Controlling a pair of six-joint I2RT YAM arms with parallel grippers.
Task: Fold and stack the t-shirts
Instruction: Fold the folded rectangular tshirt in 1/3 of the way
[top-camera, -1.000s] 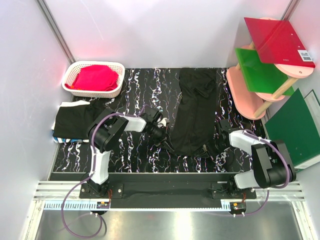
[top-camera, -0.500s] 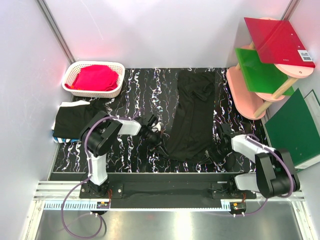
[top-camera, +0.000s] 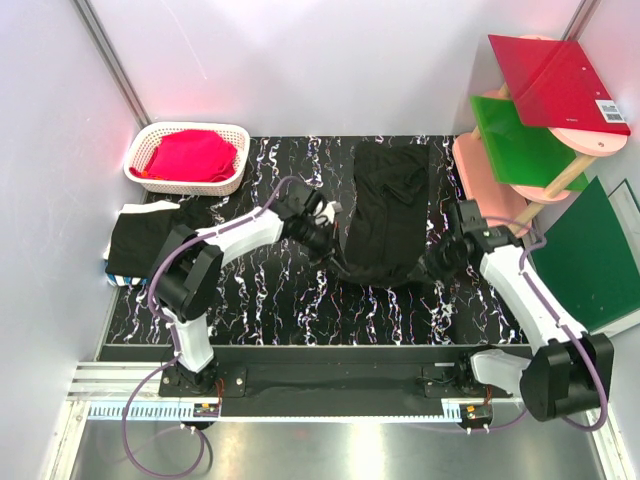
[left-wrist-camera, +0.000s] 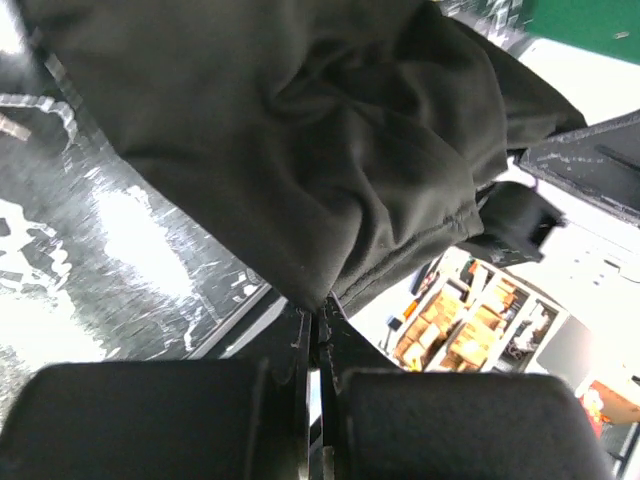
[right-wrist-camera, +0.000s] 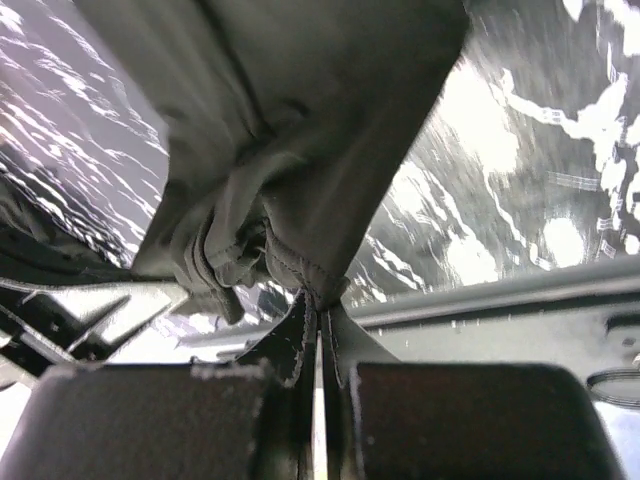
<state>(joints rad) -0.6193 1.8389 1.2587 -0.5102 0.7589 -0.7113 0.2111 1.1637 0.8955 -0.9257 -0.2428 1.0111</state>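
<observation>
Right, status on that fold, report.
Shut on the black t-shirt, near corners: left gripper, right gripper. Near end raised, far end on the table. Nothing in the way; folded shirts sit far left.

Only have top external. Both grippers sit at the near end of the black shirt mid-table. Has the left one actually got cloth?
Observer: Yes. The left wrist view shows the left gripper shut on a thin edge of the black t-shirt.
Operator: Right side?
Observer: In the right wrist view, the right gripper is shut on a stitched hem of the same shirt.
Operator: Clean single layer there?
Observer: No. Rolled folds of cloth bunch up right beside the pinch on the right. On the left I cannot tell how many layers are caught.
</observation>
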